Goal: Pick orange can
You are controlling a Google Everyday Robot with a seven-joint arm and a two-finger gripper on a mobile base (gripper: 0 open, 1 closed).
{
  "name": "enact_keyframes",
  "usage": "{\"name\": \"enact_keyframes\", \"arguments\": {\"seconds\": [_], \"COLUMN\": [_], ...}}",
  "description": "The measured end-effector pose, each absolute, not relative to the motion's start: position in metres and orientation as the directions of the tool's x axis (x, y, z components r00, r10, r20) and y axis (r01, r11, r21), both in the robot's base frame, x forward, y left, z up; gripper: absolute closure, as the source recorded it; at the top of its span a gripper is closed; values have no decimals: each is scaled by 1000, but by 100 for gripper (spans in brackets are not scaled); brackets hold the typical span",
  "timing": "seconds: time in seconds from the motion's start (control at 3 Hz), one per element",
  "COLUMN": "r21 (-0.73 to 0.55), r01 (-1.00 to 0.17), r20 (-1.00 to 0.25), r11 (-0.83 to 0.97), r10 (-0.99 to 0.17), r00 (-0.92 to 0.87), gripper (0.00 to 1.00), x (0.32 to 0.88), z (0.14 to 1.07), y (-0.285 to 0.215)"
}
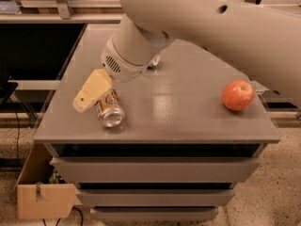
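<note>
Gripper (pixel 89 95) hangs low over the near-left part of the grey table (pixel 178 117), just above and to the left of the orange can (pixel 110 111). I cannot tell whether it is apart or together. The can lies on its side, silver end facing me. A red apple (pixel 238 95) sits well apart, far right.

The orange can (pixel 109 109) is lying on its side, its coppery body pointing away and its shiny silver end facing the camera. It is resting just beside the gripper (pixel 91 93), whose tan tip is slanting down along the can's left flank in the view, a little above it and not touching.
</note>
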State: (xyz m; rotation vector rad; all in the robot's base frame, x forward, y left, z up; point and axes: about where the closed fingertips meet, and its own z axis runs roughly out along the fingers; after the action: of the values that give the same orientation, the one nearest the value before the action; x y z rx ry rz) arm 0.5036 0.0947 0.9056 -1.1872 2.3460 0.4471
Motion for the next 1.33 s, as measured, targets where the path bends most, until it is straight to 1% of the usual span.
{"name": "enact_keyframes", "arguments": {"seconds": [0.67,1.33], "r21": [122,173], "r01": [-808,-799], "r20": [-569,-552], "r11": [576,575], "r10": [-627,-616], "r00": [-532,-563], "gripper": [0,0], "x": [501,499], "z": [888,861], "y": [115,123]}}
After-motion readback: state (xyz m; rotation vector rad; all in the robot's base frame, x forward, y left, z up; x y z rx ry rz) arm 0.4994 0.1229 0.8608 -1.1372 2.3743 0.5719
